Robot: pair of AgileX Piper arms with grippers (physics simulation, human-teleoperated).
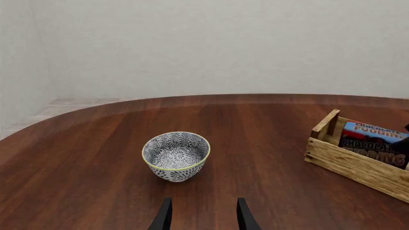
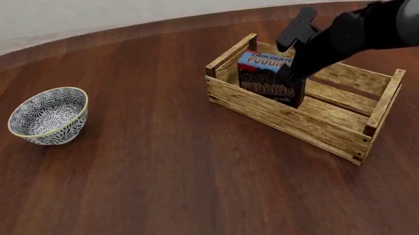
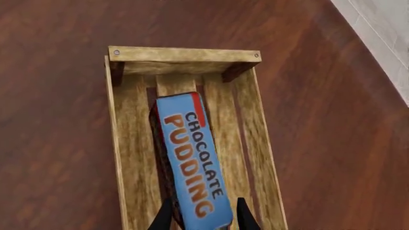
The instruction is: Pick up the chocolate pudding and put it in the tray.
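right gripper (image 3: pixel 203 218): hanging over the tray, fingers sitting on either side of the pudding's near end; contact unclear, cannot tell whether it is gripping.
pudding (image 2: pixel 271 76): standing on edge inside the tray (image 2: pixel 301 119), directly under the right gripper, blue band facing up.
left gripper (image 1: pixel 203 215): jaws standing apart, holding nothing.
bowl (image 1: pixel 176 156): sitting on the table (image 2: pixel 161 178) just ahead of the left gripper.

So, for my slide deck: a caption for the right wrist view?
Right tool straddling the pudding standing on edge inside the tray.
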